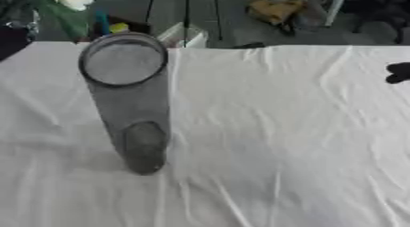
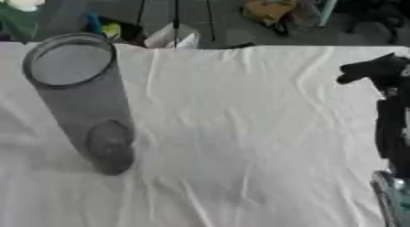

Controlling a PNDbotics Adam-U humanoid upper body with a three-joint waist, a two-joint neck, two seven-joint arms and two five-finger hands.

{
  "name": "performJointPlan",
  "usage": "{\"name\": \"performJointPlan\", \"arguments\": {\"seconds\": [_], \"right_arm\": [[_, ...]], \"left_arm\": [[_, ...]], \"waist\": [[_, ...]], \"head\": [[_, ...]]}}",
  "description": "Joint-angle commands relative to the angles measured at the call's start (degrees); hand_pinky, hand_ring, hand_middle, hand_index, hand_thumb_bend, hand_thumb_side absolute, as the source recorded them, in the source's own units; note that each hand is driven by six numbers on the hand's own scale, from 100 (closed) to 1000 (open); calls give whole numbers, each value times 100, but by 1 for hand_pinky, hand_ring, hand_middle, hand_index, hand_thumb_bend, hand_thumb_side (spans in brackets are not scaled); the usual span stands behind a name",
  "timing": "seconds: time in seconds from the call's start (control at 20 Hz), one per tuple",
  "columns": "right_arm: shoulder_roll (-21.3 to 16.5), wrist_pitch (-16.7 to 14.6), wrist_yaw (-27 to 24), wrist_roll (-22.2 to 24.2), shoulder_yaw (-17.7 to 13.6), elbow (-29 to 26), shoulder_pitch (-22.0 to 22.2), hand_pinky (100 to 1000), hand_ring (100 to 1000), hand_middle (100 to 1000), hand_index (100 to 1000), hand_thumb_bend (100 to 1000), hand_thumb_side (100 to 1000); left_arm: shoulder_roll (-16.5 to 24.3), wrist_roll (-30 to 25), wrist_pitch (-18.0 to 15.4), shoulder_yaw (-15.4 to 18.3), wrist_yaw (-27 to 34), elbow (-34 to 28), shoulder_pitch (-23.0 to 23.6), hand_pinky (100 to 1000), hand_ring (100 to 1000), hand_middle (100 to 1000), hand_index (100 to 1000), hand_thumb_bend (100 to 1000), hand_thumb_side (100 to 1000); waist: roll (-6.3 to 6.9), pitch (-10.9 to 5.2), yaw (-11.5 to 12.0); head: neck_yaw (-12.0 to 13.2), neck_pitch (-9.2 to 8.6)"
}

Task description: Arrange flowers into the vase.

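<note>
A tall cylindrical vase of smoky grey translucent material stands upright on the table's wrinkled white cloth, left of centre, its round mouth open to the top and empty — a sensible placing, since stems can be dropped straight down its long vertical axis. No flower has gone in yet; a pale bloom with green leaves shows only at the upper left corner, partly cut off. The robot's black right hand hovers over the cloth at the right side, well apart from the vase; whether its fingers are apart or together I cannot tell. The left hand is partly in view at the upper left edge, holding the pale bloom — the arranging looks barely begun.
</note>
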Motion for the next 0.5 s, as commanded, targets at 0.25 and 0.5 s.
{"name": "performJointPlan", "arguments": {"seconds": [0.25, 0.5], "right_arm": [[-168, -40, -86, 0, -26, -78, 4, 650, 530, 504, 662, 100, 1000], [-171, -23, -107, 14, -26, -78, 19, 651, 528, 504, 663, 100, 1000]], "left_arm": [[166, 740, -20, 230, 826, -353, -337, 100, 100, 100, 151, 100, 713], [210, 1228, -86, 269, 1527, -775, -445, 100, 100, 100, 151, 100, 708]], "waist": [[-68, -280, 1], [-32, -303, 10]], "head": [[-61, -10], [8, -14]]}}
